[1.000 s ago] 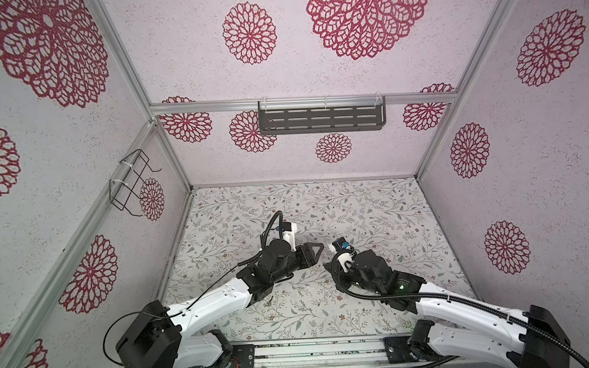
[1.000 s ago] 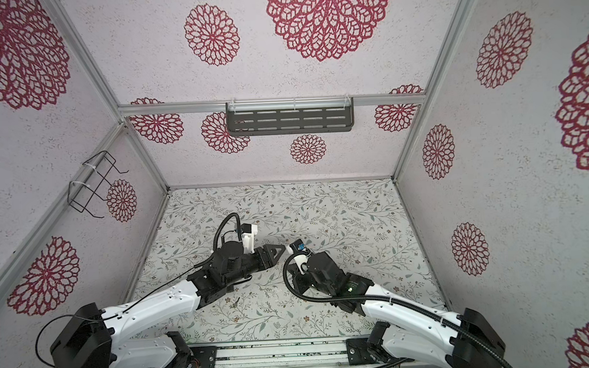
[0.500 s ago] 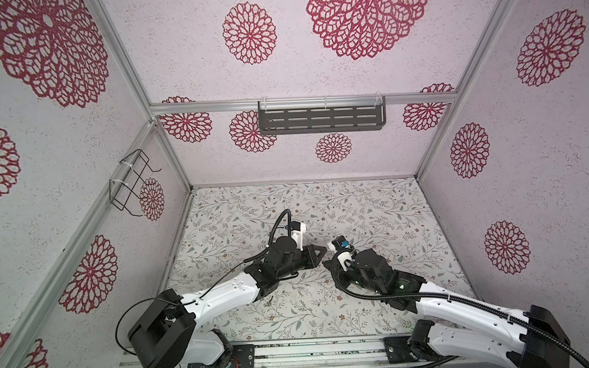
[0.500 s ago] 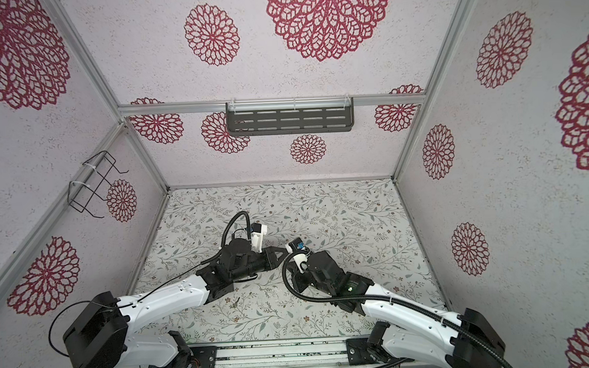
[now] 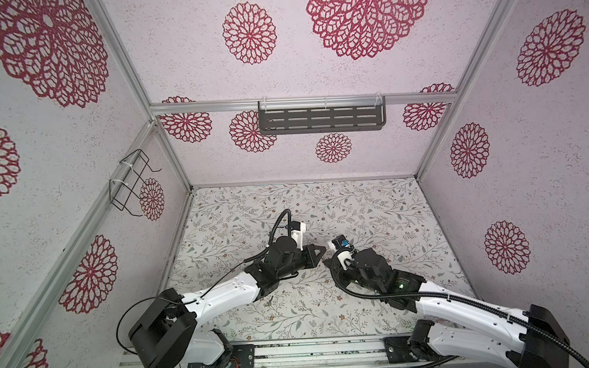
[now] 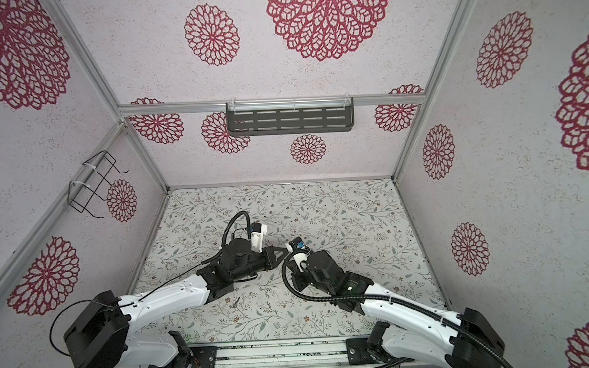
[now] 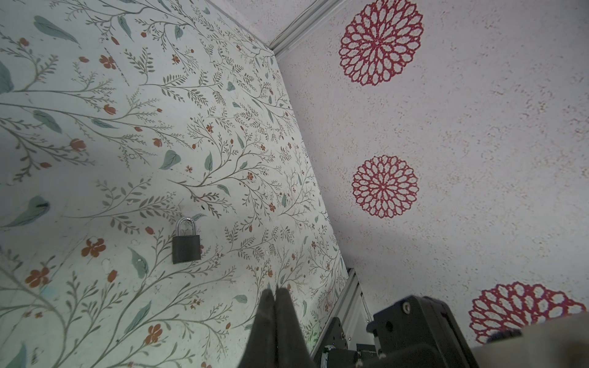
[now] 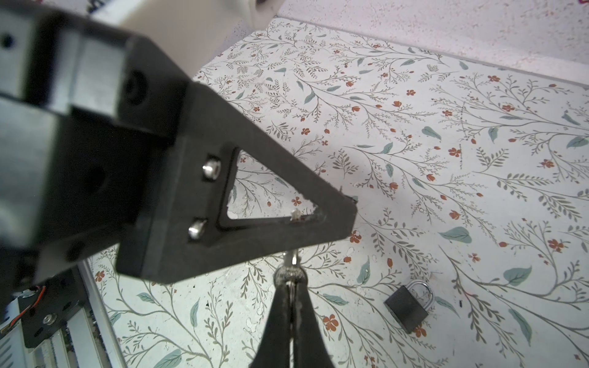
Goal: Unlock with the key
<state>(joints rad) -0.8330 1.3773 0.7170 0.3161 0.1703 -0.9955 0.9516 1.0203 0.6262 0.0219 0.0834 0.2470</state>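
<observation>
A small silver key (image 8: 288,272) hangs above the floral table, its round head pinched in my right gripper (image 8: 289,286), which is shut. The key's blade runs behind the near triangular finger (image 8: 255,235) of my left gripper, and its tip shows through that finger's opening. The left gripper (image 7: 274,290) has its jaws pressed together, apparently on the blade. The two grippers meet tip to tip at the table's middle in both top views (image 5: 323,250) (image 6: 284,250). The dark padlock (image 7: 186,243) (image 8: 406,307) lies flat on the table, shackle shut, a short way from both grippers.
Patterned walls close in the table (image 5: 373,215) on three sides. A black wire rack (image 5: 131,181) hangs on the left wall and a dark slotted shelf (image 5: 321,119) on the back wall. An aluminium rail (image 5: 310,351) with both arm bases runs along the front edge.
The left arm has reached right toward the right gripper, and its jaws have gone from open to shut at the key. The right arm has barely moved.
</observation>
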